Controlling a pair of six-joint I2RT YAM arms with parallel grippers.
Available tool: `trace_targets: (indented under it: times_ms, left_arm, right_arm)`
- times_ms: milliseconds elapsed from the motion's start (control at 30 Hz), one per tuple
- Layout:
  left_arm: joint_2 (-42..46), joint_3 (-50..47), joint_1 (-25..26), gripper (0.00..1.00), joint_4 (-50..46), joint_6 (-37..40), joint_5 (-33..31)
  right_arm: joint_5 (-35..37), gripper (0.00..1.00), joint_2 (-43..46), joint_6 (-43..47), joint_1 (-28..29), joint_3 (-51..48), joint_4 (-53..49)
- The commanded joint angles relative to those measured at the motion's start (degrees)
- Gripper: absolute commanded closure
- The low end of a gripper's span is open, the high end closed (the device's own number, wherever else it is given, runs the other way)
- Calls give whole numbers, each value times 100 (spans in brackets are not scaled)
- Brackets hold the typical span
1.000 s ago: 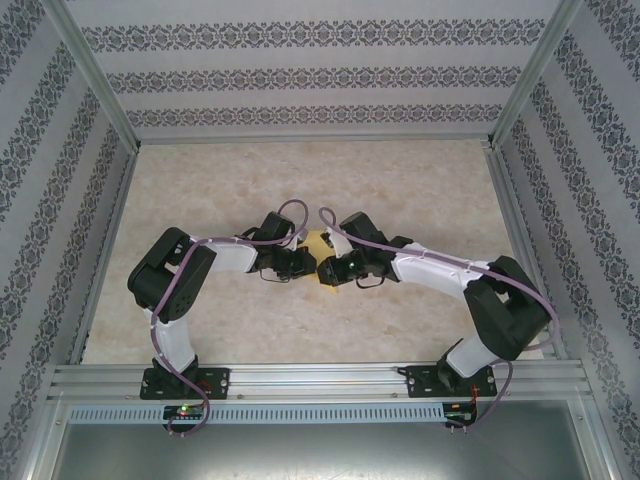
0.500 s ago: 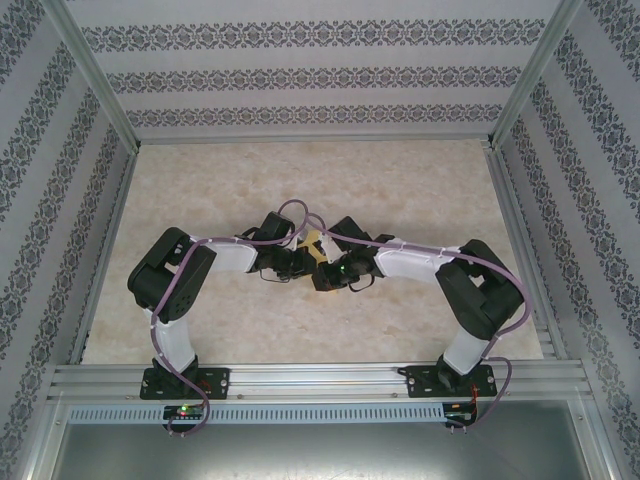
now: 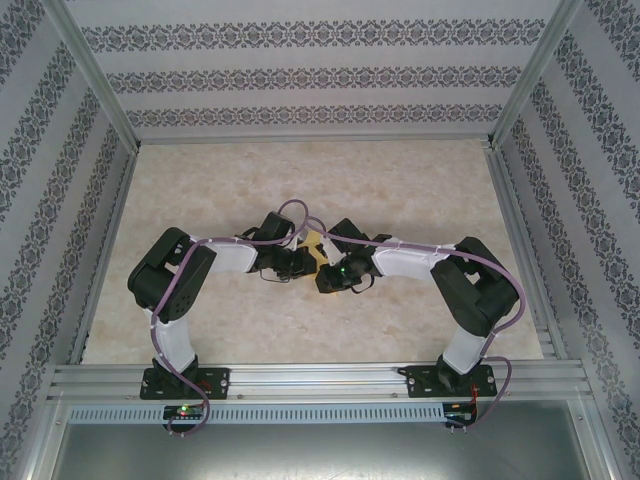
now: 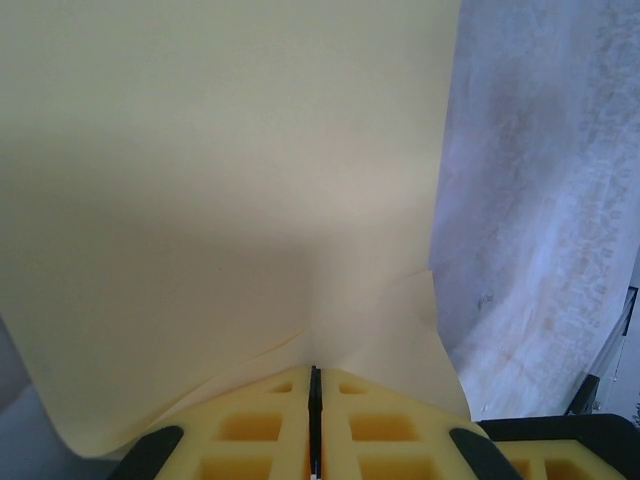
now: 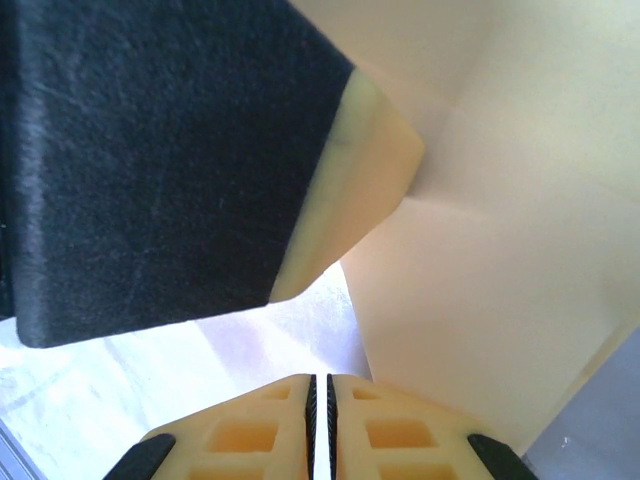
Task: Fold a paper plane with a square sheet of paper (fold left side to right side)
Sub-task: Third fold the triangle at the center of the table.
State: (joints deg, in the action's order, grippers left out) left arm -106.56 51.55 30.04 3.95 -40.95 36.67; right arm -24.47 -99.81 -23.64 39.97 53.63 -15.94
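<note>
Sheet of paper point(image 3: 318, 249) sat at mid-table, squeezed between the two wrists, lifted and curled rather than flat. Left wrist view: sheet point(image 4: 230, 200) rose like a wall straight ahead of the left gripper point(image 4: 313, 372). Its near edge puckered to a point at the closed tips, so that gripper was clamped on it. From the right wrist the sheet point(image 5: 500, 250) lay ahead and to the right. A crease ran in to the pad of the left gripper's finger point(image 5: 350, 190), which crossed the upper left. Right gripper point(image 5: 320, 378) had its fingers nearly closed, a narrow gap between them. The sheet's edge dropped behind its right finger; couldn't tell if any paper was caught.

From above, left gripper point(image 3: 300, 258) and right gripper point(image 3: 328, 275) were nearly touching, paper between, over bare table point(image 3: 400, 190). Both were about equally near. Judgement: the fold turns on the left-held edge travelling rightward, toward the right gripper's side. Risk: crumpling in that tight gap.
</note>
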Motion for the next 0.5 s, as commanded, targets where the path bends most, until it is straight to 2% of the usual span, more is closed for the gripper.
trace_targets:
  times_ms: [0,467]
  left_arm:
    - [-216,-49,133,89,-279,149,-168]
    - [-244,-24,142,89,-304,155,-177]
  right_arm:
    - [182,87,-105,145,-32,100,-163]
    - [174,87,-161,149,-84,78,-251]
